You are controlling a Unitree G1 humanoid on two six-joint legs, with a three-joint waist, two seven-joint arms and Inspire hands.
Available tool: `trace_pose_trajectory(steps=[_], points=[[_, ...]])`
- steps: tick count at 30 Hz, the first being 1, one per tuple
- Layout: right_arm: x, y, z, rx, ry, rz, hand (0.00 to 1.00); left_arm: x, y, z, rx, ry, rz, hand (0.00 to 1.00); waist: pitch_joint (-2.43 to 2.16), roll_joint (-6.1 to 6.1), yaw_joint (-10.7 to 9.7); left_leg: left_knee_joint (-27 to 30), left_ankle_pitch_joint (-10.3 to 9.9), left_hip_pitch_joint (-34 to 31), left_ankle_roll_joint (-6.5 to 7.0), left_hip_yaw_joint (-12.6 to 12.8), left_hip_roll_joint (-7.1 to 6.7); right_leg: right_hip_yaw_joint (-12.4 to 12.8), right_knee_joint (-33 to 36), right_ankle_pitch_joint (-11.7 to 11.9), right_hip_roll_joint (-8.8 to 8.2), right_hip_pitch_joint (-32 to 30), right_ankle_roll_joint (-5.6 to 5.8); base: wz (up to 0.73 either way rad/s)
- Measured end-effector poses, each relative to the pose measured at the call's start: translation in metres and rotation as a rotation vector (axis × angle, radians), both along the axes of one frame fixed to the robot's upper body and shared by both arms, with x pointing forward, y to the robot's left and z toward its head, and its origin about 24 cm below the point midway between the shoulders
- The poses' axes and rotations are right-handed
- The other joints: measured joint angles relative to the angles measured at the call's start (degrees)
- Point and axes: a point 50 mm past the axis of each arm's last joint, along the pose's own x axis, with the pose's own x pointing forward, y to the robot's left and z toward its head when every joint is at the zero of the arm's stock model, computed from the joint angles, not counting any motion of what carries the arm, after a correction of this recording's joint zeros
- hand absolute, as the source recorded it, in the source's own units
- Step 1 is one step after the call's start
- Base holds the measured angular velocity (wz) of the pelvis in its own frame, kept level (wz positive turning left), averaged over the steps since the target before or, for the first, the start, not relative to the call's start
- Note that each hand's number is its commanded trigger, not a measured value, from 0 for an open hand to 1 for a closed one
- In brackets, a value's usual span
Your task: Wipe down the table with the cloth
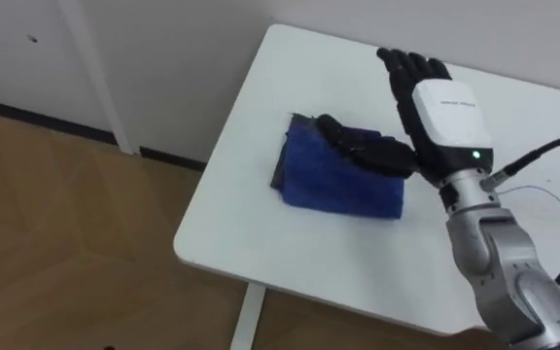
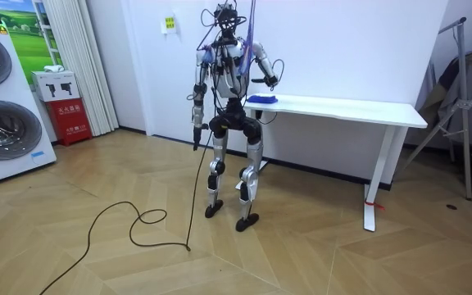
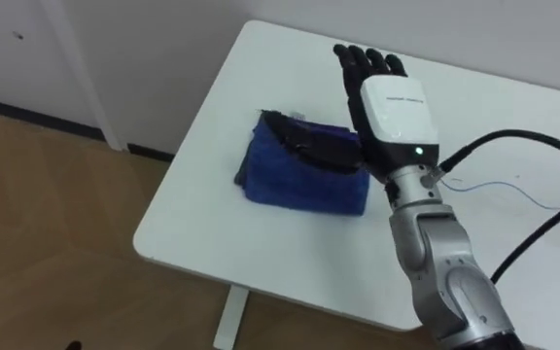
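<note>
Left hand (image 2: 195, 129) hangs low at robot's side, state unreadable. Folded blue cloth (image 1: 333, 180) lies on left end of white table (image 1: 251, 228). Right hand (image 1: 445, 117) just right of cloth, back up, fingers straight and close together, pointing far. Thumb is spread left, resting on cloth.

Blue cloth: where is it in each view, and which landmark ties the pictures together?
Left eye view: cloth at centre, on the table, beneath the right hand's thumb.
Right eye view: cloth slightly left of centre, same spot.
Room view: cloth upper centre, at the table's end nearest the robot.
Shared landmark: the white table's end by the cloth.
</note>
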Motion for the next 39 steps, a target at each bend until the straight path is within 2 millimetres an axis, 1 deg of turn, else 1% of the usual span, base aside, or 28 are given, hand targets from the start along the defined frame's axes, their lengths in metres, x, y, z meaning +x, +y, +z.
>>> trace_pose_trajectory(steps=[1,6,9,10,12,14,15,16,17,18,20,21,22,23,24,25,26,27,28,29,30,31,32,34,35,37,38,39], points=[[-0.001,-0.002,-0.005,-0.013,0.028,-0.010,0.00,0.000,0.000,0.000,0.001,-0.002,0.000,0.00,0.02,0.02,0.3,-0.1,0.0,0.0,0.00,0.0,0.00,0.0,0.0,0.0,-0.01,0.0,0.00,0.00],[-0.007,-0.005,-0.015,-0.064,0.071,-0.027,0.00,0.000,0.000,0.001,0.003,-0.007,0.000,0.00,0.02,0.02,0.6,-0.6,0.0,0.6,0.00,-0.5,0.00,-0.3,0.0,0.0,0.01,0.3,0.00,0.00],[-0.013,-0.008,-0.025,-0.092,0.107,-0.034,0.00,-0.001,0.001,0.001,0.003,-0.004,0.000,0.00,0.08,0.12,0.6,-0.8,0.0,1.4,0.00,-1.5,-0.11,-0.2,0.0,0.0,0.01,1.2,0.00,0.05],[-0.016,-0.009,-0.029,-0.098,0.125,-0.039,0.00,-0.001,0.001,0.001,0.003,-0.004,-0.001,0.00,0.22,0.31,0.7,-0.8,0.0,1.5,0.00,-1.6,-0.11,-0.1,0.0,0.0,0.01,1.3,0.00,0.04],[-0.019,-0.011,-0.038,-0.120,0.157,-0.043,0.00,-0.003,0.001,0.000,0.002,0.001,-0.001,0.00,0.21,0.30,0.6,-0.9,0.0,1.6,0.00,-1.7,-0.11,-0.1,0.0,0.0,0.04,1.4,0.00,0.00],[-0.026,-0.017,-0.054,-0.149,0.225,-0.059,0.00,-0.003,0.001,0.000,0.009,0.005,-0.014,0.00,0.18,0.43,0.7,-1.1,0.0,1.8,0.00,-2.0,-0.14,-0.1,0.0,0.0,0.04,1.6,0.00,0.00],[-0.028,-0.018,-0.057,-0.153,0.240,-0.063,0.00,-0.003,0.001,0.001,0.009,0.004,-0.014,0.00,0.17,0.50,0.8,-1.1,0.0,1.8,0.00,-2.2,-0.14,-0.1,0.1,0.0,0.04,1.6,0.00,0.00],[-0.032,-0.018,-0.062,-0.153,0.261,-0.066,0.00,-0.002,0.001,0.001,0.011,0.003,-0.014,0.00,0.08,0.69,0.7,-1.4,0.0,2.1,0.02,-3.2,-0.14,-0.1,0.3,0.0,0.09,1.5,0.00,-0.06],[-0.034,-0.018,-0.065,-0.150,0.275,-0.065,0.00,-0.003,0.001,0.000,0.012,0.006,-0.013,0.00,0.04,0.89,0.7,-2.0,0.1,2.7,0.13,-4.9,-0.12,-0.1,0.8,0.0,0.16,1.5,-0.01,-0.10],[-0.035,-0.018,-0.067,-0.148,0.280,-0.063,0.00,-0.004,0.001,0.000,0.012,0.008,-0.012,0.00,0.03,1.02,0.7,-1.9,0.1,3.0,0.14,-5.7,-0.09,-0.1,1.2,0.0,0.15,1.4,-0.01,-0.15],[-0.036,-0.017,-0.069,-0.153,0.285,-0.052,0.00,-0.004,0.001,0.000,0.016,0.005,-0.012,0.00,-0.03,1.09,0.7,-1.9,0.1,3.8,0.19,-8.5,0.02,-0.3,3.0,0.0,0.14,1.3,-0.01,-0.04],[-0.036,-0.017,-0.070,-0.157,0.287,-0.050,0.00,-0.003,0.001,0.000,0.017,0.002,-0.012,0.00,-0.09,1.15,0.6,-2.0,0.1,4.0,0.19,-9.2,0.19,-0.4,4.0,0.0,0.15,1.0,-0.04,0.00],[-0.037,-0.018,-0.072,-0.157,0.291,-0.048,0.00,0.001,0.000,0.001,0.021,-0.008,-0.021,0.00,0.30,1.84,0.6,-2.2,0.3,4.8,0.42,-12.3,1.42,0.4,8.2,-1.9,0.67,-1.4,-1.32,-0.30],[-0.034,-0.010,-0.071,-0.140,0.279,-0.025,0.00,0.004,0.003,0.003,0.039,-0.025,-0.027,0.00,0.29,1.47,0.9,-2.2,0.3,4.6,0.41,-15.8,3.09,5.0,4.9,-2.5,4.52,-5.2,-3.35,-0.52],[-0.030,-0.003,-0.068,-0.139,0.263,0.001,0.00,0.003,0.008,0.004,0.052,-0.028,-0.022,0.00,0.36,1.16,0.8,-2.0,0.1,4.2,0.15,-16.0,3.74,6.5,1.0,-0.7,5.96,-7.0,-4.77,-0.47],[-0.030,0.005,-0.068,-0.140,0.253,0.036,0.00,-0.003,0.009,0.003,0.058,-0.008,-0.017,0.00,0.01,1.23,-0.3,-1.8,-0.5,3.6,-1.81,-14.2,4.38,4.3,-1.1,5.4,6.91,-7.2,-6.31,0.00],[-0.035,0.005,-0.073,-0.140,0.266,0.035,0.00,-0.001,0.002,0.002,0.045,-0.011,-0.033,0.00,-0.07,1.44,-1.5,-2.1,-0.7,3.9,-2.03,-10.7,4.37,3.7,-0.9,5.4,7.04,-6.2,-6.47,0.25],[-0.036,0.005,-0.074,-0.139,0.270,0.033,0.00,0.000,-0.001,0.001,0.038,-0.018,-0.048,0.00,-0.04,1.54,-1.5,-2.5,-0.7,4.0,-2.03,-9.4,4.11,3.9,-0.9,5.4,7.03,-5.7,-6.47,0.35],[-0.035,0.005,-0.075,-0.138,0.278,0.030,0.00,0.004,-0.004,0.001,0.029,-0.028,-0.074,0.00,0.04,1.50,-1.5,-3.9,-0.5,3.6,-1.80,-7.7,3.30,4.6,-1.1,5.4,7.02,-5.0,-6.47,0.30],[-0.036,0.004,-0.077,-0.139,0.290,0.025,0.00,0.006,-0.005,0.001,0.028,-0.033,-0.087,0.00,-0.10,1.13,-1.6,-3.7,-0.1,3.6,-0.99,-6.1,3.17,4.7,-1.1,5.4,7.10,-4.6,-6.38,0.32],[-0.037,0.003,-0.078,-0.141,0.293,0.023,0.00,0.006,-0.005,0.001,0.029,-0.030,-0.092,0.00,-0.20,1.04,-1.5,-3.8,0.0,3.6,-0.83,-6.1,3.08,4.6,-1.0,5.4,7.12,-4.6,-6.33,0.23],[-0.037,0.002,-0.078,-0.144,0.295,0.022,0.00,0.008,-0.005,0.001,0.030,-0.029,-0.097,0.00,-0.38,0.48,-1.2,-3.6,0.1,3.7,-0.67,-6.1,2.66,4.5,-1.2,5.3,7.25,-4.6,-6.22,0.00],[-0.037,0.002,-0.078,-0.145,0.294,0.024,0.00,0.006,-0.006,0.000,0.027,-0.019,-0.102,0.00,-0.52,0.18,-0.8,-3.6,0.1,3.6,-0.61,-6.1,2.21,4.4,-2.0,5.3,7.10,-4.2,-6.19,-0.08],[-0.038,0.003,-0.079,-0.141,0.298,0.027,0.00,0.001,-0.007,-0.002,0.023,0.006,-0.105,0.00,-0.51,0.21,-0.6,-3.6,0.1,3.8,-0.49,-6.0,1.75,4.3,-2.1,5.2,6.64,-3.7,-6.05,-0.01],[-0.038,0.003,-0.079,-0.140,0.300,0.029,0.00,-0.002,-0.006,-0.002,0.023,0.014,-0.103,0.00,-0.49,0.23,-0.6,-3.6,0.2,3.8,-0.42,-5.9,1.34,4.3,-2.0,4.9,6.22,-3.7,-5.56,0.04],[-0.038,0.004,-0.079,-0.137,0.299,0.035,0.00,-0.002,-0.006,-0.002,0.027,0.014,-0.101,0.00,-0.31,0.50,-0.6,-3.6,0.3,3.8,-0.22,-5.6,1.07,4.3,-1.9,4.8,5.97,-3.7,-5.35,0.00],[-0.038,0.005,-0.079,-0.137,0.300,0.036,0.00,-0.002,-0.005,-0.002,0.030,0.013,-0.096,0.00,-0.25,0.58,-0.5,-3.6,0.4,3.7,0.01,-5.5,0.86,4.3,-1.9,4.6,5.78,-3.8,-5.02,0.00],[-0.038,0.004,-0.079,-0.137,0.299,0.036,0.00,-0.003,-0.006,-0.002,0.028,0.016,-0.092,0.00,-0.15,0.75,-0.4,-3.6,0.4,3.7,0.09,-5.5,0.81,4.4,-1.9,4.6,5.75,-3.8,-5.00,0.00]])
